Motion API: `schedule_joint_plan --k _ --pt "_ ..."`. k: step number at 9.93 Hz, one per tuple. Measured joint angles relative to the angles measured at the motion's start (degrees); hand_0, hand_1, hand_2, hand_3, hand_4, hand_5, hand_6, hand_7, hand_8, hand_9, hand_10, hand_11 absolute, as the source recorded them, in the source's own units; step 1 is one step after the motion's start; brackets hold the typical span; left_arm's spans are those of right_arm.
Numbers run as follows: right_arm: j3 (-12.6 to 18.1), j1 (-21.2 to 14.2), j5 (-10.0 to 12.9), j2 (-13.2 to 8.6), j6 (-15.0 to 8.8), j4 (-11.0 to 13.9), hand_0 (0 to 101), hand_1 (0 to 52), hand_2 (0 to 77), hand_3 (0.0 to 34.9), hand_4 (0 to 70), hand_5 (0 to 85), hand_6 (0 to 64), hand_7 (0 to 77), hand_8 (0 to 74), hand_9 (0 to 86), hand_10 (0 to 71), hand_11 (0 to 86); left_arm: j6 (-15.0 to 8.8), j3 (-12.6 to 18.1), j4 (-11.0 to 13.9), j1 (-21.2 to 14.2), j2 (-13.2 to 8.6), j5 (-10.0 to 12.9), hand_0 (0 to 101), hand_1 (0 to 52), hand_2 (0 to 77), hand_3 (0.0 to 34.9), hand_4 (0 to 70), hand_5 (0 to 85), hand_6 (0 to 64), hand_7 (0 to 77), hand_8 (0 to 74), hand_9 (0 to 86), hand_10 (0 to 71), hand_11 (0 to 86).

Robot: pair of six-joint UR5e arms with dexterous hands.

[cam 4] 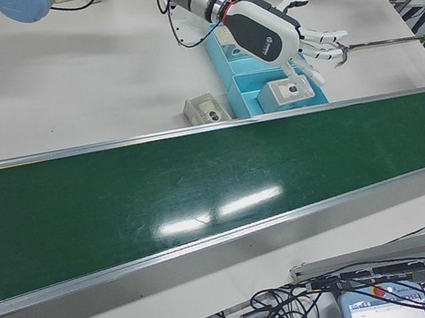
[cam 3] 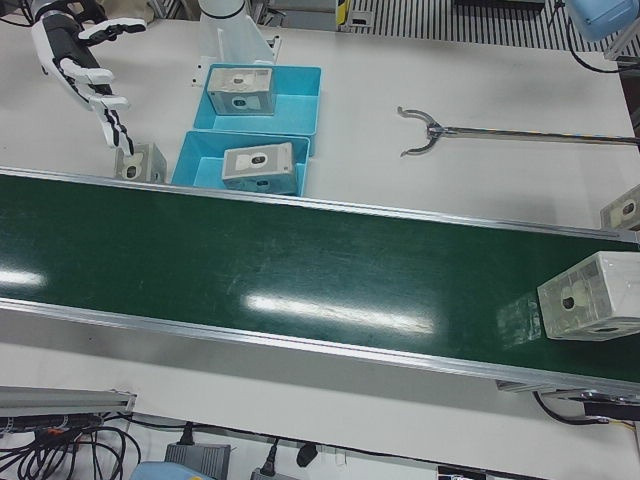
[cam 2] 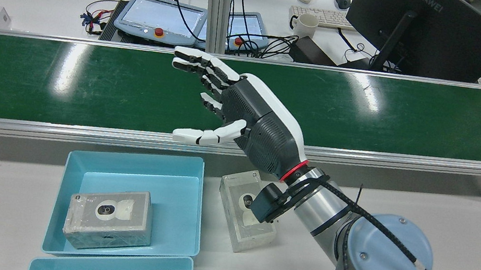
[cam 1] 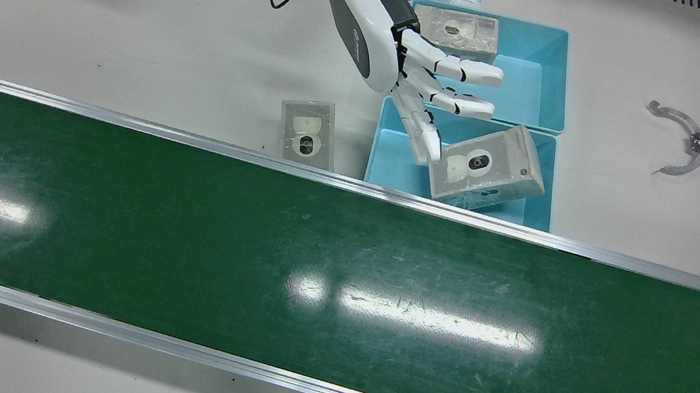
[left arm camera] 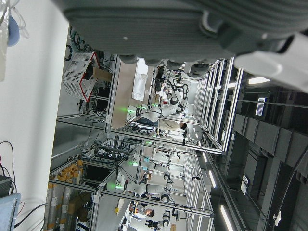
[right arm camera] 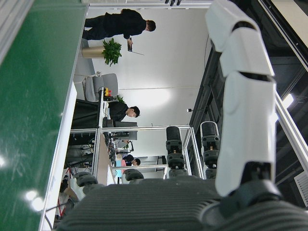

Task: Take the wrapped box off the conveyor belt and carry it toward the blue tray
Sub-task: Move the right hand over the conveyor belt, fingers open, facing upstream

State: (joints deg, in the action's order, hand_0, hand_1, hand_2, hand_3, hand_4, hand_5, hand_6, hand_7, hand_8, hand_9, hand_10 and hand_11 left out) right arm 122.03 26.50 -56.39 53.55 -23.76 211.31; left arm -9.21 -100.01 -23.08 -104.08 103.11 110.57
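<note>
Wrapped box (cam 3: 590,297) rides the conveyor belt (cam 3: 300,270) at 3 o'clock; two blue trays (cam 3: 245,160) lie at 11

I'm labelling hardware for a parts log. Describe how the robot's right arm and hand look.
The right hand has a white glossy shell, a dark grey ribbed palm and white segmented fingers with black joints. A red ring marks the wrist, above a silver arm with a pale blue cap and a black cable.

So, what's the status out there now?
Right hand open, holding nothing. Left hand unclear. Wrapped box sits on belt, far from that hand. Nothing on belt between.
</note>
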Motion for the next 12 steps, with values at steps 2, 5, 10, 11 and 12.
schedule_joint_plan --k 2,5,10,11,12 --pt "1.1 5.8 -2.6 3.6 0.4 0.1 48 17.5 21.8 30.1 13.1 18.5 0.5 21.3 0.0 1.6 1.1 2.2 0.0 0.0 0.0 0.0 0.0 0.0 0 0.0 0.5 0.0 0.0 0.5 0.0 0.5 0.5 0.5 0.0 0.0" --pt "2.0 12.6 -4.8 9.6 2.5 0.2 47 19.1 24.0 30.1 10.9 19.1 0.5 19.6 0.0 2.2 1.1 3.3 0.0 0.0 0.0 0.0 0.0 0.0 0 0.0 0.5 0.0 0.0 1.1 0.0 0.5 0.5 0.5 0.5 0.0" --pt "1.5 16.5 -5.2 13.6 5.1 0.2 46 15.3 19.6 30.5 4.4 20.2 0.5 18.0 0.0 2.7 2.7 4.4 0.0 0.0 0.0 0.0 0.0 0.0 0 0.0 0.5 0.0 0.0 0.5 0.0 0.5 0.5 0.0 0.0 0.0" --pt "1.1 16.9 -5.3 13.9 5.4 0.1 46 12.0 20.2 30.5 6.0 20.2 0.5 18.0 0.0 2.7 2.7 4.4 0.0 0.0 0.0 0.0 0.0 0.0 0 0.0 1.1 0.0 0.0 0.5 0.0 0.5 0.0 0.5 0.5 0.0" --pt "0.7 17.1 -5.3 14.0 5.6 0.1 46 14.2 18.5 30.5 6.0 20.7 0.5 18.0 0.0 2.7 2.7 4.4 0.0 0.0 0.0 0.0 0.0 0.0 0 0.0 1.1 0.0 0.0 0.5 0.0 0.5 0.0 0.5 0.5 0.0"
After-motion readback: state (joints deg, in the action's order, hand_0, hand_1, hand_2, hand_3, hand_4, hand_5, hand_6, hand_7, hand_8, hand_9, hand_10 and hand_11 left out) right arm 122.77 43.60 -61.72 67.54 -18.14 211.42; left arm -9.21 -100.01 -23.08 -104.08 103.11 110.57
